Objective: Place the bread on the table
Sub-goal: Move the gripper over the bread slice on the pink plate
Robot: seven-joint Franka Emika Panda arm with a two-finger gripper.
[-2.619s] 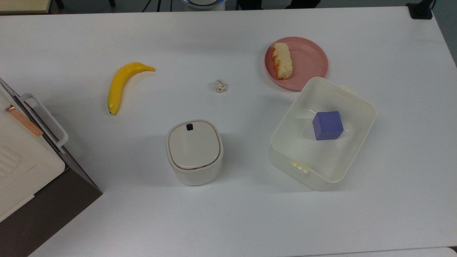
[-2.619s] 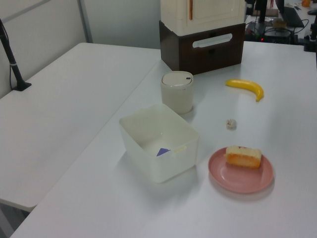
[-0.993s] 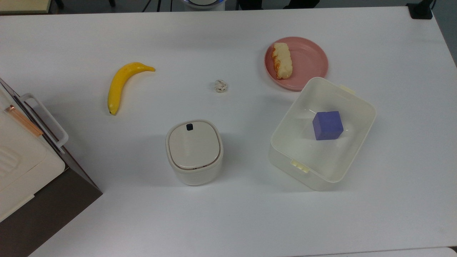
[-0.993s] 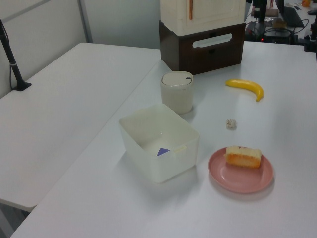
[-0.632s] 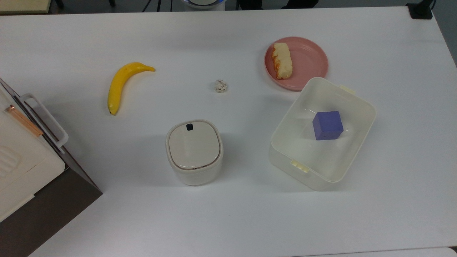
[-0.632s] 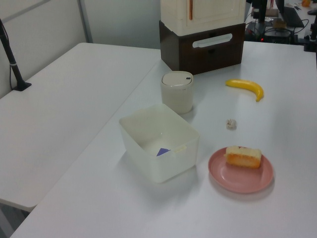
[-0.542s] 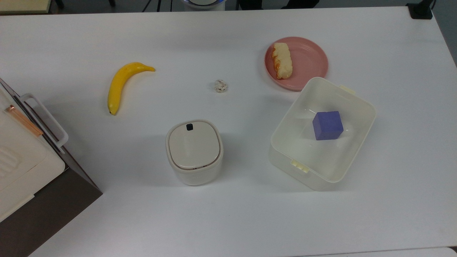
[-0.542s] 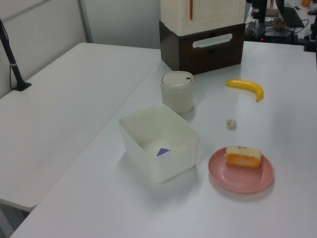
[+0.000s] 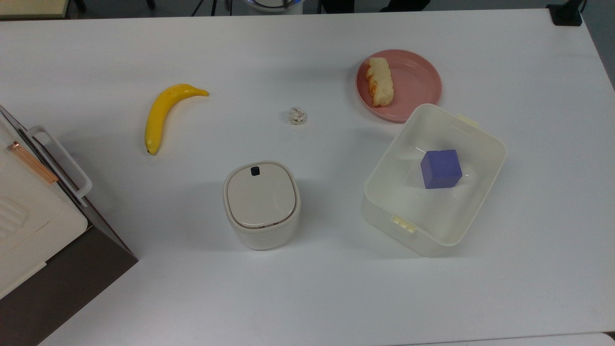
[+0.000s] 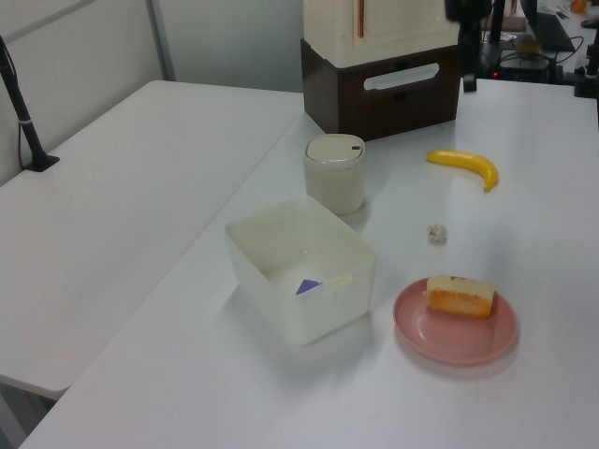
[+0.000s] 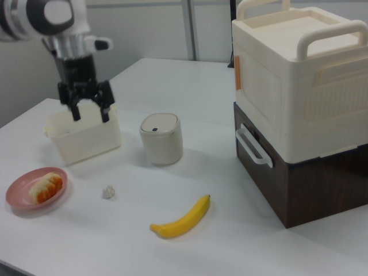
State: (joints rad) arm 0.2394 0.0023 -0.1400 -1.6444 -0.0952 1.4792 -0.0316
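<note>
You have the bread (image 9: 380, 81) lying on the pink plate (image 9: 418, 81), toward the counter's (image 9: 307, 298) far edge in the top view, with the plate just beside the white bin (image 9: 435, 180) holding 1 purple cube (image 9: 440, 168). In the right view, your gripper (image 11: 89, 112) hangs in the air in front of that bin, fingers apart and holding nothing.

The top view looks straight down on the white table (image 9: 307, 298). The left view looks down from high at the pink plate's end toward the stacked boxes (image 10: 384, 56). The right view faces back from the banana (image 11: 183, 218) side. All three share the lidded canister (image 9: 262, 204).
</note>
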